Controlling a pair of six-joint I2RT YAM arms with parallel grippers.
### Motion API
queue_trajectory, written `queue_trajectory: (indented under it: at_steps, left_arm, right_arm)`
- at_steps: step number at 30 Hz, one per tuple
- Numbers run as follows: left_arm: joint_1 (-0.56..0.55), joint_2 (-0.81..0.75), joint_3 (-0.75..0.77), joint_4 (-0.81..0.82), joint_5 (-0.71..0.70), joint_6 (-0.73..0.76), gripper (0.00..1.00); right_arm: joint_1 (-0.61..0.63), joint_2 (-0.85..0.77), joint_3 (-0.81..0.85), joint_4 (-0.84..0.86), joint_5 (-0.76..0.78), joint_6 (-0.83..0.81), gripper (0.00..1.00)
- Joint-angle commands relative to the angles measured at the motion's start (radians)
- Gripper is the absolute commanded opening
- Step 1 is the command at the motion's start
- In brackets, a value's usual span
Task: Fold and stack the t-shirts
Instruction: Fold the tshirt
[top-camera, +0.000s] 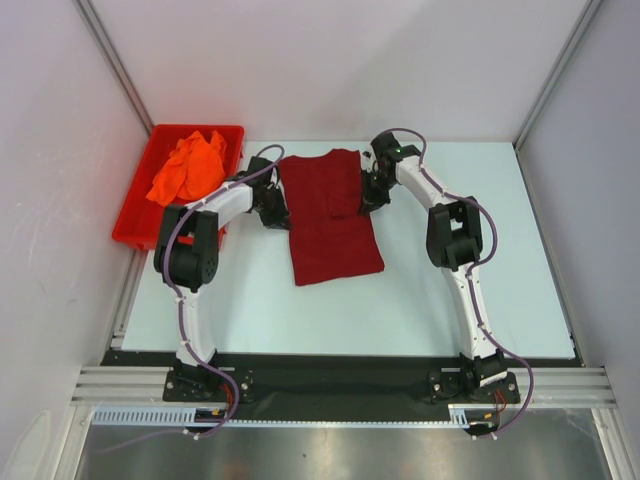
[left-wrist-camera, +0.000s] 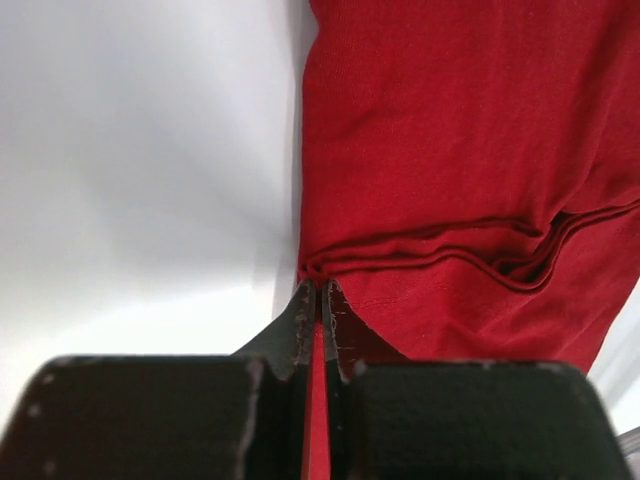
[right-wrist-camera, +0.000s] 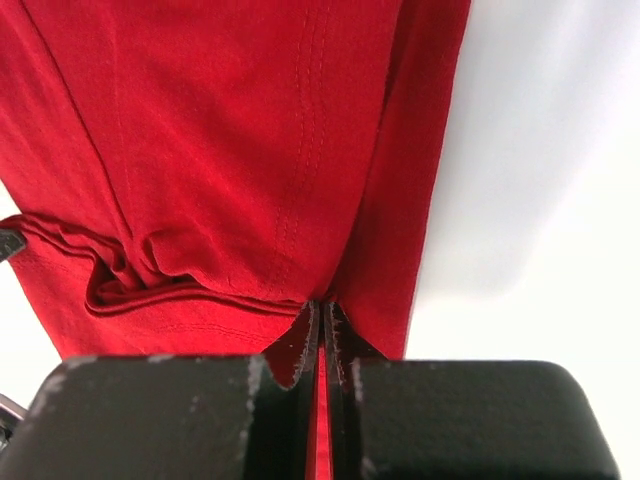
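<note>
Far to my left the orange shirt (top-camera: 188, 167) sits bunched in the red bin (top-camera: 128, 228). My left gripper (left-wrist-camera: 318, 300) pinches the left edge of the maroon shirt (top-camera: 335, 235), which lies on the table between the arms, and my right gripper (right-wrist-camera: 321, 312) nips the opposite edge. I'd lift both sides level and together, then lay the far part toward the near hem without dragging. Only the wrist views show cloth clamped between the jaws; only the overhead shows the shirt's whole outline.
</note>
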Motion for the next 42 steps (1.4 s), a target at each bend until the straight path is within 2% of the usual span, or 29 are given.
queue_trajectory:
  at_steps: [1, 10, 14, 25, 34, 39, 42]
  left_arm:
    - [0.005, -0.062, 0.031, 0.036, 0.009, -0.01, 0.02]
    - [0.002, -0.088, 0.043, 0.04, 0.021, -0.024, 0.0]
    - [-0.001, -0.087, 0.052, 0.05, 0.024, -0.029, 0.0]
    - [-0.001, -0.008, 0.106, 0.008, 0.012, -0.022, 0.0]
    - [-0.001, -0.041, 0.028, 0.017, -0.028, -0.016, 0.0]
    - [-0.001, -0.027, 0.038, 0.013, -0.037, -0.013, 0.0]
    - [0.001, -0.01, 0.049, 0.003, -0.043, -0.012, 0.07]
  right_arm:
    - [0.004, -0.064, -0.009, 0.052, 0.014, 0.028, 0.0]
    - [-0.026, -0.137, -0.062, 0.042, 0.083, 0.052, 0.0]
    - [-0.041, -0.19, -0.141, 0.104, 0.069, 0.049, 0.0]
    - [-0.052, -0.085, -0.033, 0.055, 0.029, 0.034, 0.0]
    - [-0.055, -0.06, -0.031, 0.055, 0.001, 0.026, 0.0]
    - [-0.064, -0.049, -0.022, 0.054, -0.005, 0.029, 0.01]
    - [-0.066, -0.036, -0.002, 0.046, -0.014, 0.028, 0.03]
